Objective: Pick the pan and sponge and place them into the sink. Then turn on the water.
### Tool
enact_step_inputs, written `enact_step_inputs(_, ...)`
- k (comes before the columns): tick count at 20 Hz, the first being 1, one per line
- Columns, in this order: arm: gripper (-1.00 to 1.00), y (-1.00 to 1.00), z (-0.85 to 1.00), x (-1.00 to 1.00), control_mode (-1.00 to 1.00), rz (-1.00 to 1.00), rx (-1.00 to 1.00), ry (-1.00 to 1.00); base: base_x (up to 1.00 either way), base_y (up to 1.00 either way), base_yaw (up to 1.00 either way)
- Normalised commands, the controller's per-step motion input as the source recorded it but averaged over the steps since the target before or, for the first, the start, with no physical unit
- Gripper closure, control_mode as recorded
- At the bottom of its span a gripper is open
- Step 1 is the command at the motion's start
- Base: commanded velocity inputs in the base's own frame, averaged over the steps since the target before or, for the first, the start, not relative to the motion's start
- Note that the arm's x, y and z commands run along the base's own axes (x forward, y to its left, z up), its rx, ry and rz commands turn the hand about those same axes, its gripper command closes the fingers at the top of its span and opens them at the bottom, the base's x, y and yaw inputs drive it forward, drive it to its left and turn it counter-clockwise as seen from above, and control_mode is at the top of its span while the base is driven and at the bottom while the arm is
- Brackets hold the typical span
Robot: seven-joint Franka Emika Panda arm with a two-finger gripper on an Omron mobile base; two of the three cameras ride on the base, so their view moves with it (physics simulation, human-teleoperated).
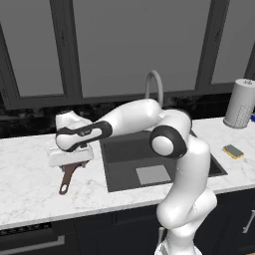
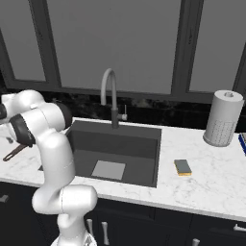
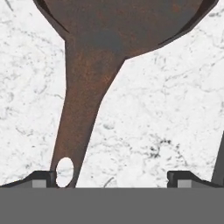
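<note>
Carefully: your gripper point(image 3: 111, 178) is hanging spread wide over the pan point(image 3: 87, 105) on the counter point(image 3: 166, 109) left of the sink point(image 1: 119, 149); its handle is sitting off-centre, near one fingertip, so closing now is probably risking a miss.

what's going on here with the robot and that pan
The arm is reaching left of the sink, its open gripper low over the handle of the pan, which lies on the marble counter. Nothing is gripped yet: the handle sits near one fingertip, not centred between the jaws. The sponge lies on the counter right of the basin, and no water runs from the faucet.
</note>
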Motion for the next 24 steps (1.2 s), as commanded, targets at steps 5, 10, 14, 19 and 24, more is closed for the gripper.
enact_step_inputs(5,-1.0,0.17,-0.2,0.03,-1.0,0.0,0.0,0.0,0.0,0.0,0.0)
enact_step_inputs(10,-1.0,0.21,-0.16,0.04,-1.0,0.0,-0.01,0.02,0.0,0.0,0.0)
enact_step_inputs(14,-1.0,0.04,-0.21,0.06,-1.0,0.0,0.0,0.03,0.0,0.0,0.0)
enact_step_inputs(19,-1.0,0.05,-0.2,0.06,-1.0,-0.01,0.0,0.0,0.0,0.0,0.0)
enact_step_inputs(24,-1.0,0.14,-0.1,0.06,-1.0,0.0,0.0,0.0,0.0,0.0,0.0)
